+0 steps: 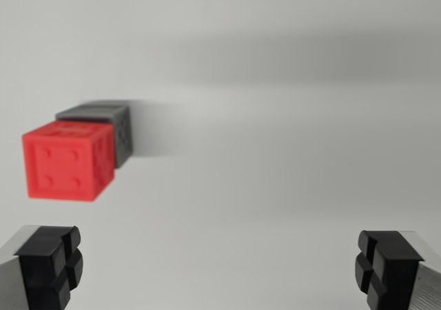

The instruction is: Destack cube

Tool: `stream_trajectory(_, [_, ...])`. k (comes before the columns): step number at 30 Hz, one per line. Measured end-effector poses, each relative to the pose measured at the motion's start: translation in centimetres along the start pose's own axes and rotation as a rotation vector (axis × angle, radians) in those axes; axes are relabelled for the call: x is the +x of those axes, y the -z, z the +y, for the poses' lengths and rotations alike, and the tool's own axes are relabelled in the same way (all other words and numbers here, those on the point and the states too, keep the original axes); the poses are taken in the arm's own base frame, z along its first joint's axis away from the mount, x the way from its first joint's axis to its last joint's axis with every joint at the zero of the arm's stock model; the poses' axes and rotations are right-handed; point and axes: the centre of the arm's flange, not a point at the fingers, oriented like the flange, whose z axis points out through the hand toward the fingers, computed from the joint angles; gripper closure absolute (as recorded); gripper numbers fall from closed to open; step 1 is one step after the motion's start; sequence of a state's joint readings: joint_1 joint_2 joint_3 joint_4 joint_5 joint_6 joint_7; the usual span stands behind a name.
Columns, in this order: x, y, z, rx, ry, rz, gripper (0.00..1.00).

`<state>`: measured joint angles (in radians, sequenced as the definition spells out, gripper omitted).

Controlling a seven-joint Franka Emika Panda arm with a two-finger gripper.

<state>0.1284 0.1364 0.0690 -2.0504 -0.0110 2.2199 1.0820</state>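
Red cube [67, 161], one, is sitting on one grey cube [109, 122], which stands on the bench. Claw [219, 267] is hovering spread wide, empty, near the red cube.

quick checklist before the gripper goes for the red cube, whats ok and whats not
1. Gripper open: ok, fingers spread wide with nothing between them.
2. Red cube in view: ok, though blurred.
3. Gripper lined up with the red cube: not ok, the cube sits toward the wrist view's left, off centre.
4. Red cube on the grey cube: ok, it is stacked on top.
5. Surface around the cubes free of clutter: ok.
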Motion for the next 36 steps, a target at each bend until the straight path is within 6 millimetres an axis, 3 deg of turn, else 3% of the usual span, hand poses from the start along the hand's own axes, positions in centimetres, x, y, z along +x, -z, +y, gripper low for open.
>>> stream_trajectory(36, [-11.5, -6.9, -6.6, -0.033, -0.002, -0.021, 0.0])
